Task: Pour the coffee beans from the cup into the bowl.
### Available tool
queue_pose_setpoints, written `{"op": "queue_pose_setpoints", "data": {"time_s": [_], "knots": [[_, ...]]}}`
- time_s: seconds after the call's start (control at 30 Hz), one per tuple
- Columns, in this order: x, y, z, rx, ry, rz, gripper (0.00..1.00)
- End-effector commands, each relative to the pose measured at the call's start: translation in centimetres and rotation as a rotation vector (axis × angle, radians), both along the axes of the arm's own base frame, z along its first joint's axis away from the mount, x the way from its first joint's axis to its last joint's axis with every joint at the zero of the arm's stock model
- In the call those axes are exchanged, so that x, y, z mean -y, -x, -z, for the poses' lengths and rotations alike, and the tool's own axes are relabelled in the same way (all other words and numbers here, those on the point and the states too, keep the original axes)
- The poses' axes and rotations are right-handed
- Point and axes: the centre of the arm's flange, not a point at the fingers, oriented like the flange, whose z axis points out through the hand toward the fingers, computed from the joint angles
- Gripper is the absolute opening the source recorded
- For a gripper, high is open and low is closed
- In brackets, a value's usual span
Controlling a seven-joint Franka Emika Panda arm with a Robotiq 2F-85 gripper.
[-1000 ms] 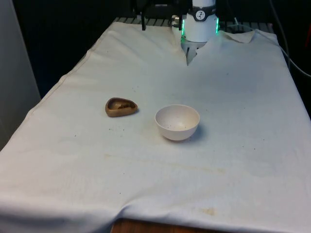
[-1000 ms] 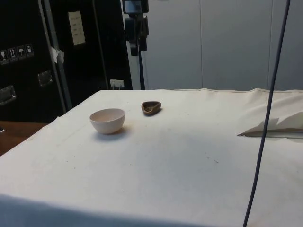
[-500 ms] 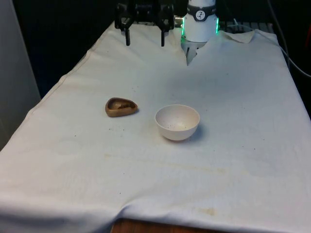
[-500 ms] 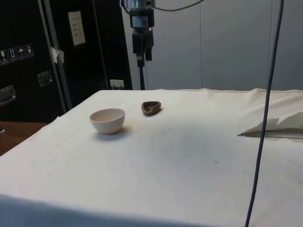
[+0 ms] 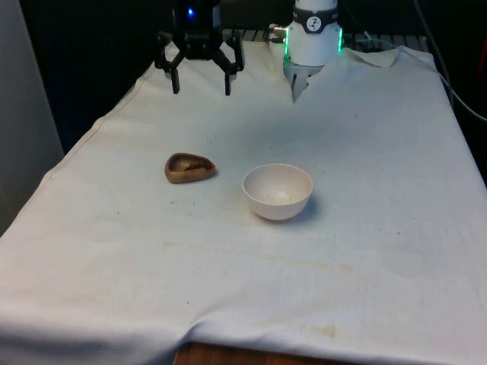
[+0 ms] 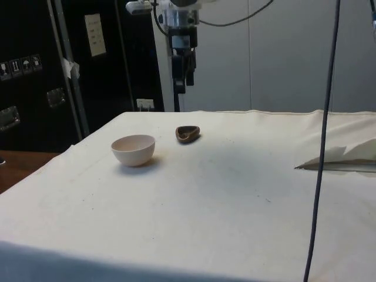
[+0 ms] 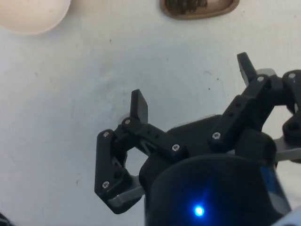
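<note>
A small brown cup (image 5: 189, 167) holding coffee beans sits on the white cloth, left of the bowl in the front view. It also appears in the side view as the brown cup (image 6: 188, 133) and in the wrist view as the cup (image 7: 199, 7). The empty white bowl (image 5: 278, 191) stands near the table's middle; the bowl (image 6: 133, 149) (image 7: 30, 14) is apart from the cup. My gripper (image 5: 201, 84) hangs open high above the cloth, beyond the cup toward the far end. The gripper (image 6: 183, 79) (image 7: 193, 84) holds nothing.
The white cloth (image 5: 365, 251) covers the whole table. A fold of cloth (image 6: 338, 158) lifts near the robot's base. A dark cable (image 6: 322, 141) hangs down in the side view. Dark cabinets (image 6: 59, 64) stand behind.
The gripper has come down and moved toward the front view's left, nearer the cup. The cup and bowl have not moved.
</note>
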Motion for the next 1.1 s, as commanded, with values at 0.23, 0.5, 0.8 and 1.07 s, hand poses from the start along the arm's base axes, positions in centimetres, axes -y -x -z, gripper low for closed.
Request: {"op": "queue_pose_setpoints", "data": {"time_s": [0.23, 0.5, 0.8, 1.07], "knots": [[1.4, -0.2, 1.8, 0.017, 0.005, 0.006, 1.00], [2.7, -0.5, 3.5, 0.018, 0.014, 0.017, 1.00], [3.9, -0.8, 5.4, 0.023, 0.022, 0.027, 1.00], [3.8, -1.4, 6.0, 0.029, 0.028, 0.027, 1.00]]}}
